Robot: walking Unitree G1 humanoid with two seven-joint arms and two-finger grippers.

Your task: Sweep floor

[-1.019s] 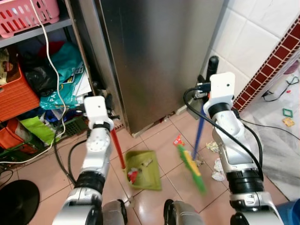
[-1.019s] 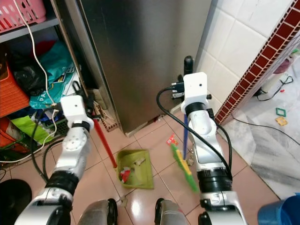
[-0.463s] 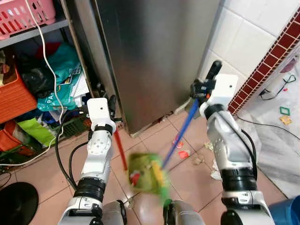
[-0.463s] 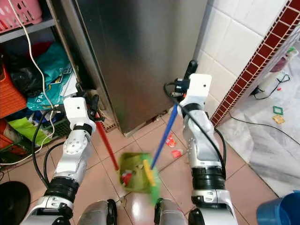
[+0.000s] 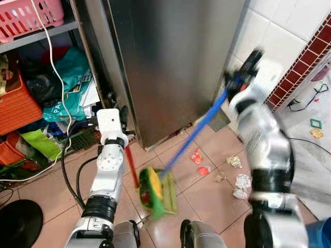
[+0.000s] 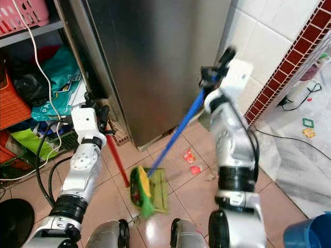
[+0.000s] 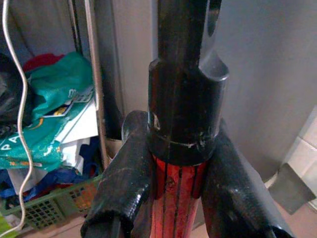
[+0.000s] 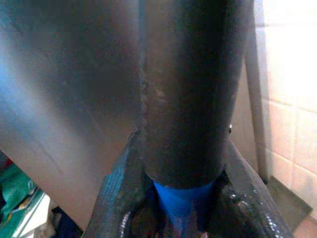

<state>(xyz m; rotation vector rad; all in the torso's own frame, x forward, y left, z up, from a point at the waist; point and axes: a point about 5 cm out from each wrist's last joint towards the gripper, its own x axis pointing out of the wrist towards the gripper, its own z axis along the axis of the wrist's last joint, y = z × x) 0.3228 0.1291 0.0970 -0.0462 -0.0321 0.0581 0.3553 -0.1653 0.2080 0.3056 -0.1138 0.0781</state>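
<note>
Your right gripper (image 8: 190, 218) is clamped on the blue broom handle (image 5: 199, 125), just below its dark end cap, and it sits up near the steel fridge (image 5: 170, 62) by the white tiled wall (image 5: 289, 36). The right wrist view gives you that grip close up, both black fingers (image 8: 124, 198) pressing the blue shaft, while the head views show you the rest: the handle slanting down toward your left to the green and yellow broom head (image 5: 152, 188), which is blurred and sits on the green dustpan (image 6: 158, 191) on the floor tiles (image 5: 207, 196). Your left gripper (image 7: 176, 198) is closed around the red dustpan handle (image 7: 173, 203) under its black cap; the head views show that handle running down to the pan just in front of the robot's feet. Red scraps (image 5: 197, 156) and crumpled white paper (image 5: 241, 181) lie on the tiles to the right of the pan, below the right arm.
</note>
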